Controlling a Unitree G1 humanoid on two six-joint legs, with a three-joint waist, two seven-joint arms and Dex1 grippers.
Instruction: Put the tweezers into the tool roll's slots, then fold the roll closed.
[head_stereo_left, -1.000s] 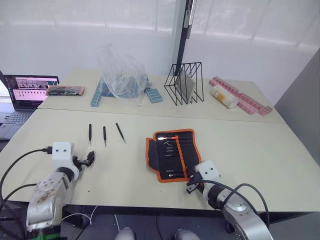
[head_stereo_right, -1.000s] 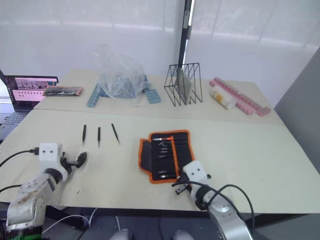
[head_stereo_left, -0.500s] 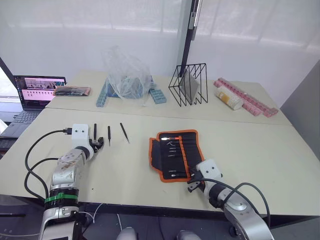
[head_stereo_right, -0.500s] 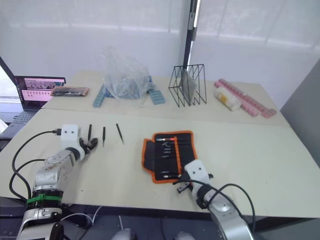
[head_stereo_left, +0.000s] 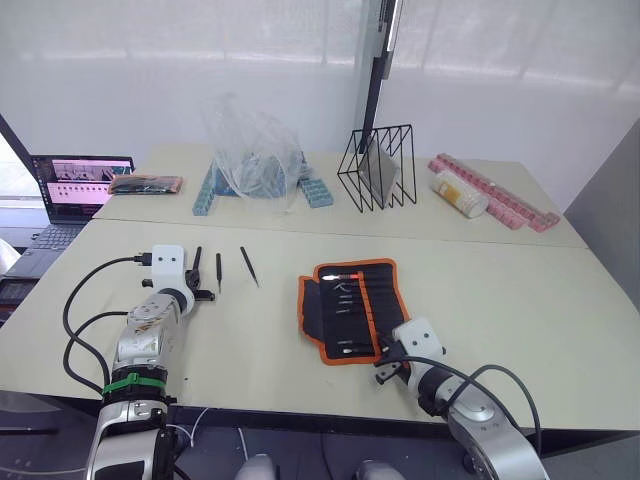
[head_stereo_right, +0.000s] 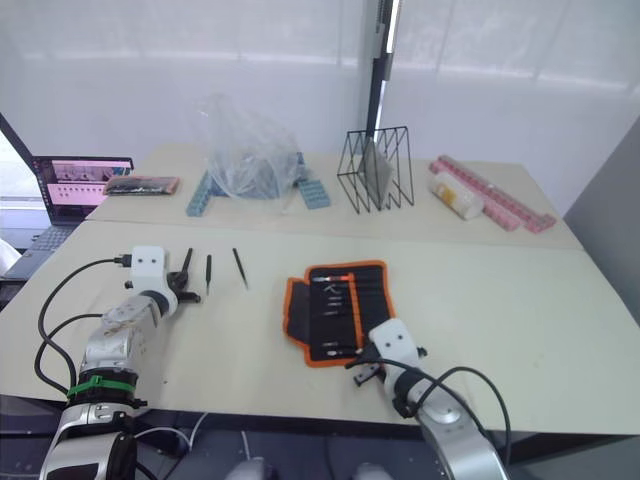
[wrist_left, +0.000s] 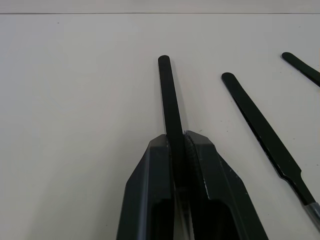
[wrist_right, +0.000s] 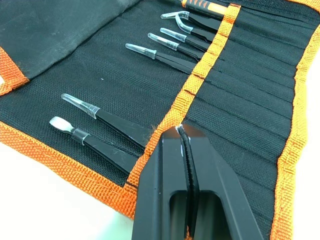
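Note:
The black tool roll with orange trim lies open on the table, and several capped tweezers sit in its slots. Three slim black tweezers lie loose to its left. My left gripper is shut on the leftmost one, which sticks out past the fingertips, low over the table. The other two lie beside it, untouched. My right gripper is shut and empty, its tips at an orange strip near the roll's near edge.
An open laptop stands at the far left beside a pink-edged pouch. A clear plastic bag over blue boxes, a black wire rack and pink strips line the back of the table.
My left arm reached forward from the table's front edge to the loose tweezers, and its fingers went from open to shut on the leftmost one. The right arm stayed put.

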